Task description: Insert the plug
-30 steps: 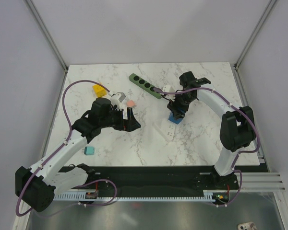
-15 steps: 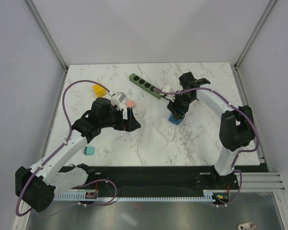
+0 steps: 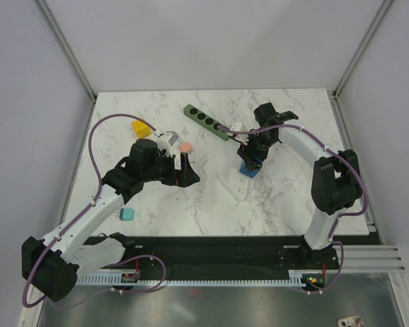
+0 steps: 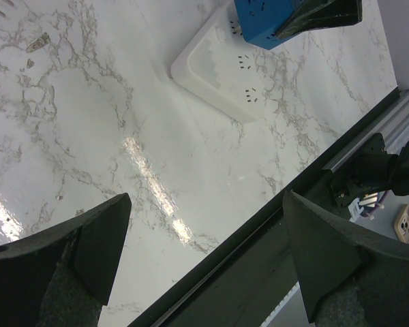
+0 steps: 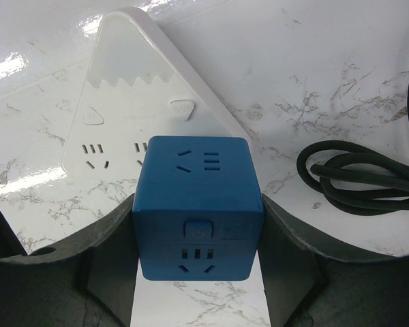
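Top external — right arm (image 3: 305, 146) folds inward, right claw (image 3: 252, 156) clamping blue cube (image 3: 248, 169).

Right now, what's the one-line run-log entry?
left gripper: open, empty | right gripper: shut on blue cube adapter | position: over white power strip, seating unclear

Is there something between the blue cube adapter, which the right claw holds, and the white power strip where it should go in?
Nothing visible does. The right claw holds the blue cube adapter directly over the white power strip. The black cable lies to one side, apart from both. The cube's underside is hidden.
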Robot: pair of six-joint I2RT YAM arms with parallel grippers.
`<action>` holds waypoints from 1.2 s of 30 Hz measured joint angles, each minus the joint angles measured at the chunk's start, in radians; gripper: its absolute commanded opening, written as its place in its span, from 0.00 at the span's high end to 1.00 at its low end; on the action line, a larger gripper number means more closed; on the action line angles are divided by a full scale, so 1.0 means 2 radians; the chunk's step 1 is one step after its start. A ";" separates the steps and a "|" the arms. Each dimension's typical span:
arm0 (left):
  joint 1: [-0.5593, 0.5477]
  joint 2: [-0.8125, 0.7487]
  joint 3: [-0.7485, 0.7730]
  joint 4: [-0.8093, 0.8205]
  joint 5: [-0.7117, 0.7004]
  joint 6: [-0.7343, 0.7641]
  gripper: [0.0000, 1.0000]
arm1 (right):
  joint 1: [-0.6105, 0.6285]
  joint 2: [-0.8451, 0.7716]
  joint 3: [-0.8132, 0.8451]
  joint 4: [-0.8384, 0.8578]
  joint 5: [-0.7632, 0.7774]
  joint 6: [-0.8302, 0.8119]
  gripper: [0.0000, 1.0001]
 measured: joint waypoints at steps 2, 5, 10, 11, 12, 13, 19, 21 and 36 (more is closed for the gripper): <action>0.000 0.000 0.000 0.000 0.000 0.000 0.00 | 0.000 0.000 0.000 0.000 0.000 0.000 1.00; 0.000 0.000 0.000 0.000 0.000 0.000 0.00 | 0.001 0.003 0.004 -0.003 0.001 0.002 1.00; 0.000 -0.001 0.000 0.000 0.000 0.000 0.00 | 0.001 0.006 0.010 -0.002 0.009 0.002 1.00; 0.000 -0.001 0.000 0.000 0.000 0.000 0.00 | 0.001 0.006 0.010 -0.002 0.010 0.002 1.00; 0.000 -0.002 0.000 0.000 0.000 0.000 0.00 | 0.001 0.006 0.011 -0.002 0.011 0.002 1.00; 0.000 -0.002 0.000 0.000 0.000 0.000 0.00 | 0.001 0.006 0.011 -0.002 0.012 0.002 1.00; 0.000 -0.002 0.000 0.000 0.000 0.000 0.00 | 0.001 0.006 0.012 -0.002 0.014 0.002 1.00; 0.000 -0.002 0.000 0.000 0.000 0.000 0.00 | 0.001 0.006 0.014 -0.002 0.015 0.002 1.00; 0.000 -0.002 0.000 0.000 0.000 0.000 0.00 | 0.001 0.014 0.022 0.000 0.014 0.002 1.00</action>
